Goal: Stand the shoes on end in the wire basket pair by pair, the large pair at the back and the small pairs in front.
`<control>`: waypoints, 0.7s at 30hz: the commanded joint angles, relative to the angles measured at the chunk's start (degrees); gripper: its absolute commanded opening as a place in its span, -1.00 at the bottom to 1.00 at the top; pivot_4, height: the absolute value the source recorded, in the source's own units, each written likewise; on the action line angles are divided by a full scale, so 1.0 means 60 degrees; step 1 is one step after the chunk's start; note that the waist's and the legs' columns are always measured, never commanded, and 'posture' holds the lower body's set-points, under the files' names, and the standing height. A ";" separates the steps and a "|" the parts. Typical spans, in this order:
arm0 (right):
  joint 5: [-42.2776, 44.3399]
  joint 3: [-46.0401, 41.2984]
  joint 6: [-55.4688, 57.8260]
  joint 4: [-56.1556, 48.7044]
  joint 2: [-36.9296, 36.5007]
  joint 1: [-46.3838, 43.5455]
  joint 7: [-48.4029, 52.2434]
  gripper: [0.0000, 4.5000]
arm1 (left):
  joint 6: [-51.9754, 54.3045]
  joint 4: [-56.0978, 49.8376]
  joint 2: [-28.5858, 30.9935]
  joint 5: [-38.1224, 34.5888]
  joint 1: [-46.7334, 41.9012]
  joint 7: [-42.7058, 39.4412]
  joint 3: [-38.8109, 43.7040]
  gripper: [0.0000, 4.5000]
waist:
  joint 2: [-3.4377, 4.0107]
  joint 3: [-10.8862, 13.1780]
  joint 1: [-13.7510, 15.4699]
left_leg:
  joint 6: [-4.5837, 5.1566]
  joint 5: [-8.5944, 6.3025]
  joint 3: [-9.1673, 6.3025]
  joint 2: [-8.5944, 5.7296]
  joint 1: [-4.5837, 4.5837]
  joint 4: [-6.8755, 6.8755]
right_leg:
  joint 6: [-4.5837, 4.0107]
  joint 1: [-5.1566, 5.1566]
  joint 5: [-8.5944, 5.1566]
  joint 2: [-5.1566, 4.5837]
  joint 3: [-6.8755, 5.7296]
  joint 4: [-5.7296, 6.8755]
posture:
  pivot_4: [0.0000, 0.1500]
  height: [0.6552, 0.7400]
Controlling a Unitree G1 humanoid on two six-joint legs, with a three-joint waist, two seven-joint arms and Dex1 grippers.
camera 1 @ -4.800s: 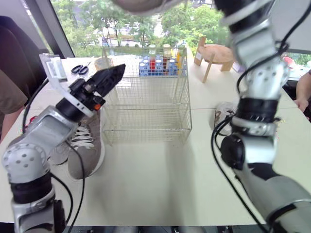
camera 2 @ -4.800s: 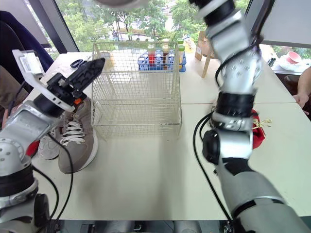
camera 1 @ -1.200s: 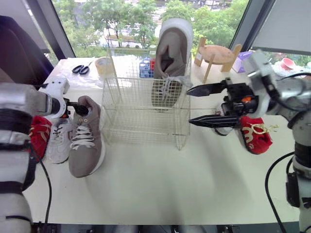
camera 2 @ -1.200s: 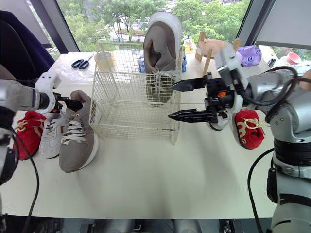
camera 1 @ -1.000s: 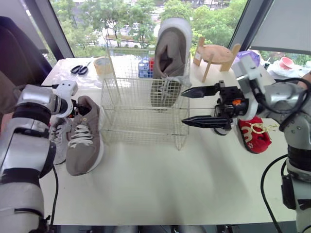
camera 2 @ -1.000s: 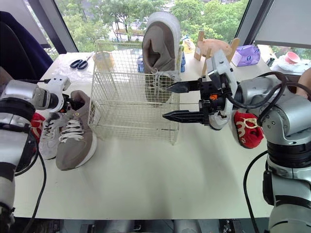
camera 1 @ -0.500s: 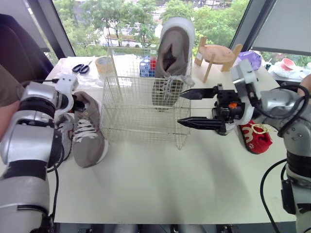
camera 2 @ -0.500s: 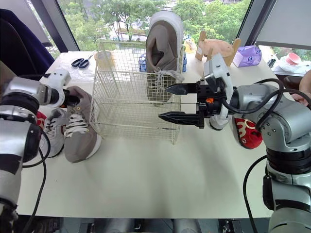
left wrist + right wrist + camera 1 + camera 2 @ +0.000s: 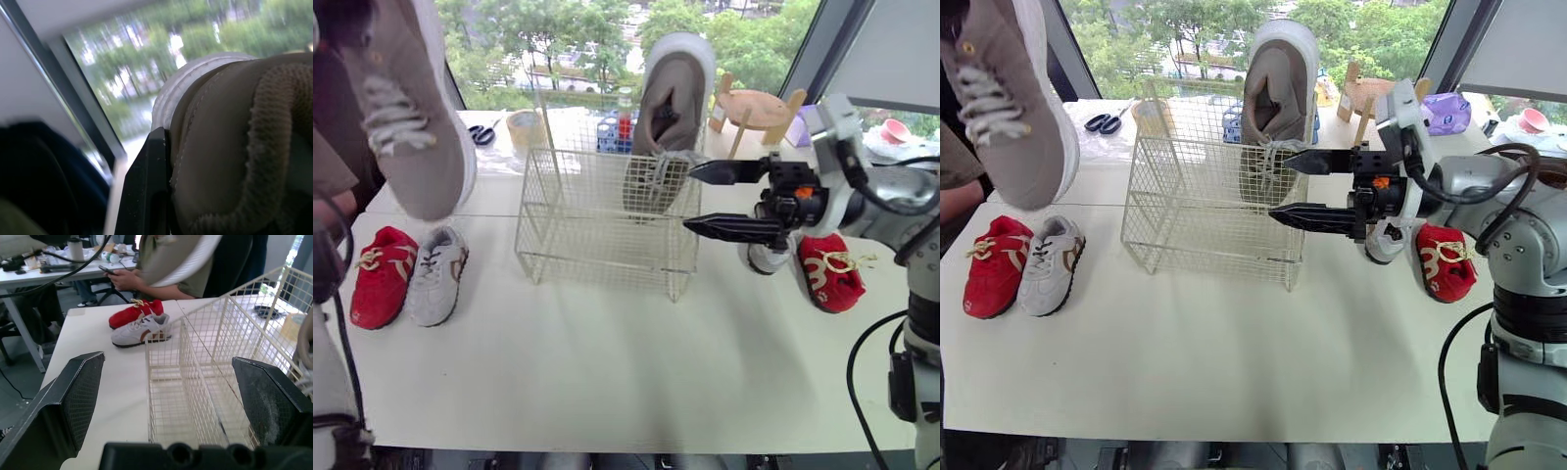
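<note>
Taupe and large, the standing shoe is on end in the far right corner of the wire basket, toe down and heel above the rim, so you have half of the big pair placed. Its mate, the lifted shoe, hangs high over the far left of the tabletop, toe pointing down and well apart from the basket. It needs to come across and go in beside the first, at the back.

None of the four small shoes is in the basket. A red shoe and a grey shoe lie flat side by side on the left. Another red shoe lies on the right with a white shoe just beside it, partly hidden. By my count you are one shoe in of six.

Your left arm is raised high, and the left gripper is clamped on the lifted shoe's heel collar. One black finger presses the outside, and I judge the other to be inside the shoe. Your right arm reaches in from the right with the right gripper level and pointing left. Its fingers are spread wide and hold nothing, just beside the basket's right wall and the standing shoe. I cannot tell whether they touch the wire.
</note>
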 commanded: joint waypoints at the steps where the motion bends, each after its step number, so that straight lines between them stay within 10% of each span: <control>1: -0.0036 -0.0090 -0.0267 0.0079 -0.0026 -0.0328 0.0012 1.00 | -0.3381 -0.0664 -0.0935 -0.0478 -0.0574 0.1578 0.1077 -1.00 | -0.0001 -0.0001 0.0067 | 0.0000 0.0000 0.0003 -0.0005 -0.0001 0.0004 | 0.0005 0.0000 0.0004 -0.0005 -0.0001 -0.0001 | 1.00 1.00; 21: 0.0813 -0.1278 0.0177 -0.0984 -0.0416 0.0926 -0.1622 1.00 | -0.7406 -0.0987 -0.4398 -0.0072 0.0762 0.4046 0.1124 -1.00 | 0.0010 -0.0009 -0.0018 | 0.0080 -0.0046 0.0103 -0.0014 -0.0009 0.0069 | 0.0041 -0.0013 0.0024 -0.0036 0.0009 -0.0004 | 1.00 1.00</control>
